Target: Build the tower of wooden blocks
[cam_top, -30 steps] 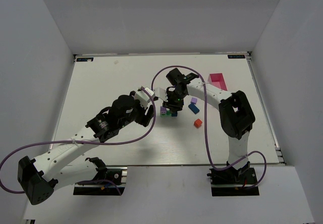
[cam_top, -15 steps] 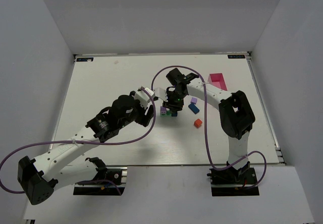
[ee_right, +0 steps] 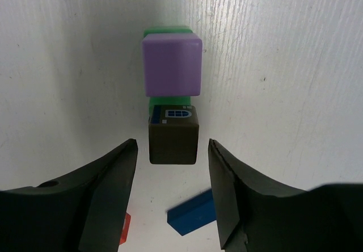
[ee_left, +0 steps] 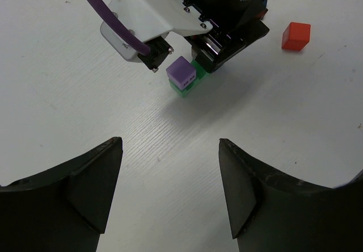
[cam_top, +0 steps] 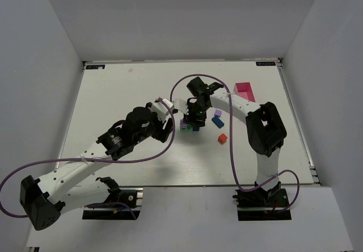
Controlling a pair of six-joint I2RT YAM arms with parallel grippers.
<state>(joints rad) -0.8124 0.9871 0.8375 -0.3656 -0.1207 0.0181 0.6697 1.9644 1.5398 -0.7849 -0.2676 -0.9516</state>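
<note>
Nothing has visibly shifted over the last second: both arms and every block sit where they were. From above, the tower point(cam_top: 185, 125) stands mid-table point(cam_top: 125, 93), with the right gripper point(cam_top: 194, 116) hanging right over it and the left gripper point(cam_top: 169, 127) just beside it on the left. To the tower's right lie a loose purple cube point(cam_top: 218, 113), a blue block point(cam_top: 218, 122) and, nearer the bases, a red cube point(cam_top: 222, 138). A pink box point(cam_top: 244, 89) sits farther right and back. Dark stickers point(cam_top: 96, 67) mark the table's far corners, and their print is too small to read. In the left wrist view the left gripper point(ee_left: 170, 167) is spread wide and holds nothing, its fingers point(ee_left: 85, 178) well short of the tower. A purple cube point(ee_left: 182, 72) sits on a green cube point(ee_left: 184, 88), and the right gripper point(ee_left: 218, 42) is over the tower's far side. White lettering on that gripper's body is cut off and unreadable. The red cube point(ee_left: 296, 36) lies well to the right of the tower. In the right wrist view the right gripper point(ee_right: 172, 143) is released. A brown cube point(ee_right: 173, 135) sits between its fingers point(ee_right: 108, 184) with a gap on each side. That cube bears a small blue window print. Green shows under its far edge, just beside the purple cube point(ee_right: 171, 64), which rests on green point(ee_right: 167, 30). The blue block point(ee_right: 193, 215) and a sliver of red point(ee_right: 126, 225) lie near the tower.
</note>
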